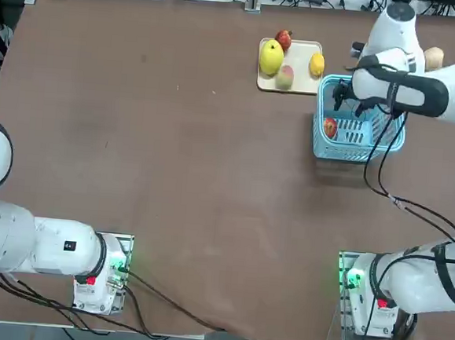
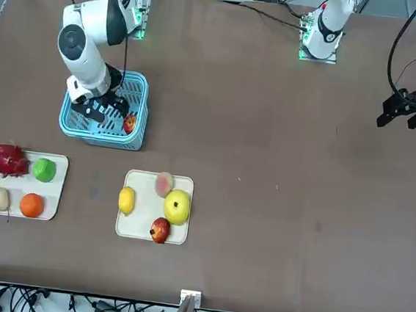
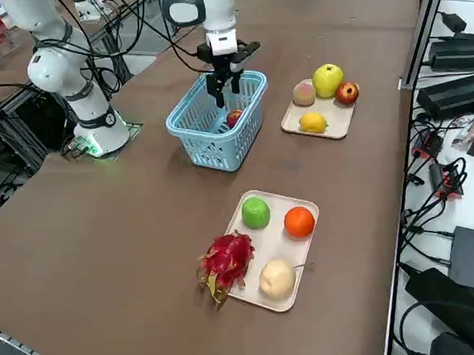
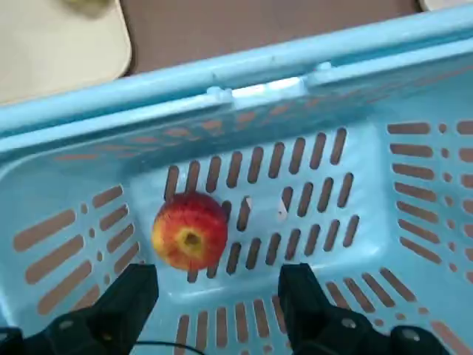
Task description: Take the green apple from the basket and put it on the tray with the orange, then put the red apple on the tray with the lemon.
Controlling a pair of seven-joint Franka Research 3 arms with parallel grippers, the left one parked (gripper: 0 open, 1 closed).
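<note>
In the basket [image 4: 310, 63], on its slotted floor near one wall, lies the red apple [image 4: 190, 231]: small, firm, smooth, likely to roll, best pinched across its middle. Just above it hangs the right gripper [image 4: 219, 296], fingers spread and empty.

Your right arm: reaches out across the table, forearm angled downward, wrist bent so the hand points straight down. Your right gripper [image 3: 224, 92]: fingers [image 4: 126, 296] spread wide apart, nothing between them, both black fingertips level with each other
</note>
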